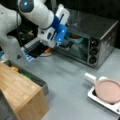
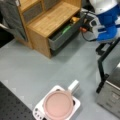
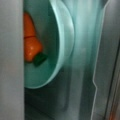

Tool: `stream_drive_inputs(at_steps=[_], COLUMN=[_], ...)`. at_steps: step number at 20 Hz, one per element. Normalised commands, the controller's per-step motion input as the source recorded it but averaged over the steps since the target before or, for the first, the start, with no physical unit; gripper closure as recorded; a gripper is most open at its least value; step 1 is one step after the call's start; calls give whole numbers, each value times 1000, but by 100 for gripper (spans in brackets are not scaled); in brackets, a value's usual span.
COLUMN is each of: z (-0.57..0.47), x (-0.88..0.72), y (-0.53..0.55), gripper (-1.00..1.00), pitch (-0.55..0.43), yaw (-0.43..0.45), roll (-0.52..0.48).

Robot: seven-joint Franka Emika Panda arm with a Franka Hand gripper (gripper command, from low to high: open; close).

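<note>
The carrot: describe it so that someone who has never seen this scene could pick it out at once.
Find the silver toaster oven at a front view's right, its door open and the arm's claw end reaching in. Inside sits a pale green bowl, seen close in the wrist view. The carrot lies in that bowl: orange with a dark green stub, the only thing in it.

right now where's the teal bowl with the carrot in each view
Front view: the teal bowl sits inside the toaster oven, upper middle, just right of the arm's wrist.
Front view: not in it; only the oven's corner shows at bottom right.
Wrist view: the bowl fills the left centre, the carrot lying in it, green end down.
Shared landmark: the oven. The gripper itself shows at the oven.
</note>
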Motion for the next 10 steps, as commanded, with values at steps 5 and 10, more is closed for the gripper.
stream_drive_inputs(at_steps=[5,10], z=[-223,-187], x=[-145,-40], y=[-266,-189], gripper=[-100,-100], pitch=[-101,-103], yaw=[56,106], roll=[142,48])
